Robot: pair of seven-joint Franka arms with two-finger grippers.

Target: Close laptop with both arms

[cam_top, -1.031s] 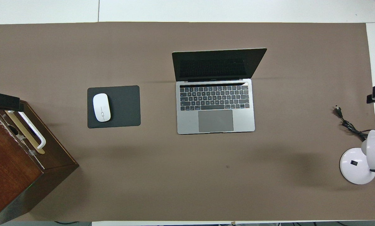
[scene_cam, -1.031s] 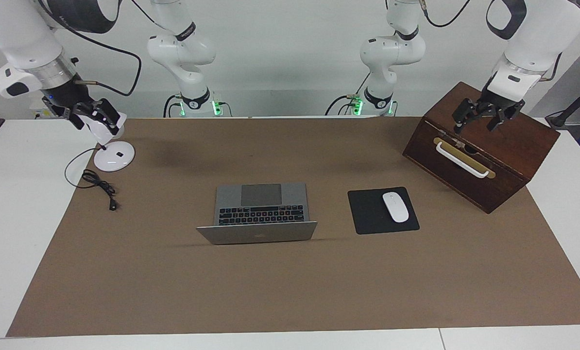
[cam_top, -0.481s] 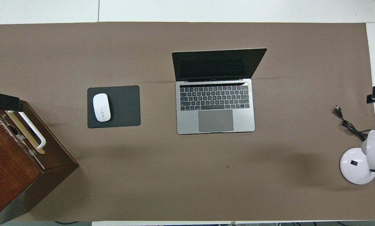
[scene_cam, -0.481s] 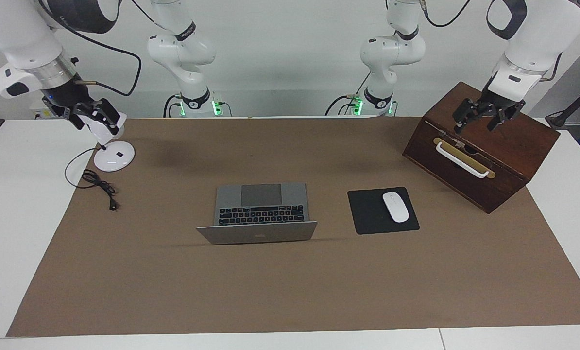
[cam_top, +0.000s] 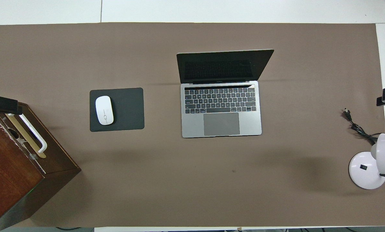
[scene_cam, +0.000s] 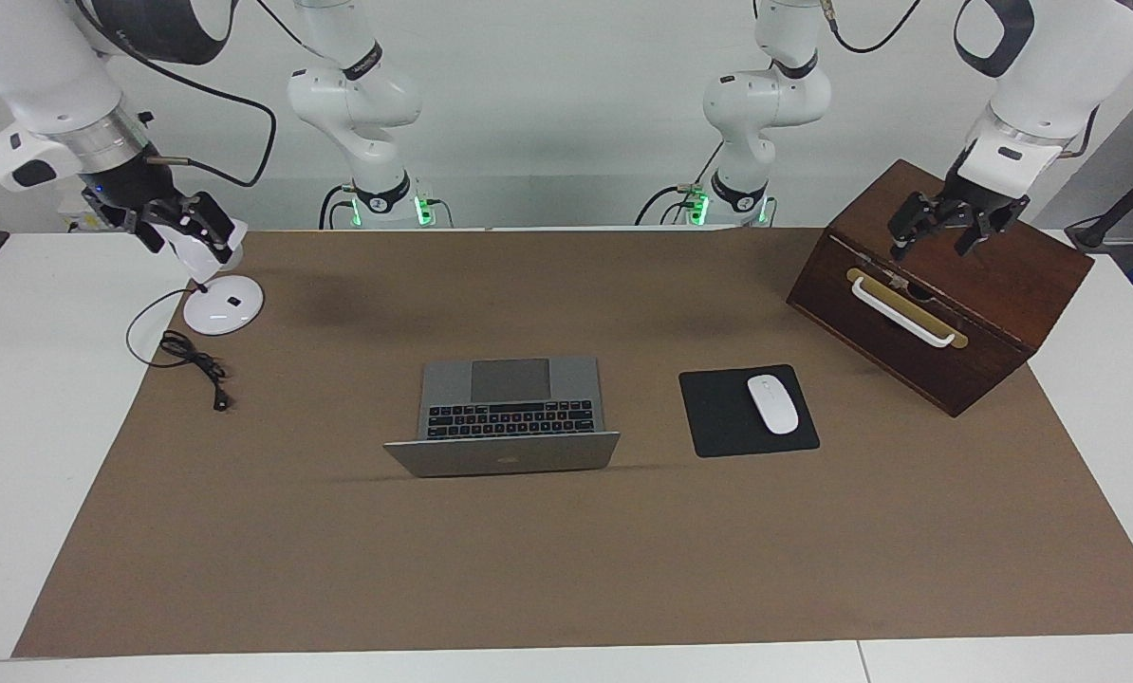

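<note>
Currently both sets of fingers stand released, holding nothing. Left gripper (scene_cam: 941,232) hovers over the wooden box (scene_cam: 965,313); right gripper (scene_cam: 182,228) over the lamp base (scene_cam: 223,305). Between them mid-mat, well apart from both, sits the laptop (scene_cam: 510,413), open, hinge axis running arm to arm. Neither arm is clearly nearer. Overhead, both grippers are mostly cut off.
</note>
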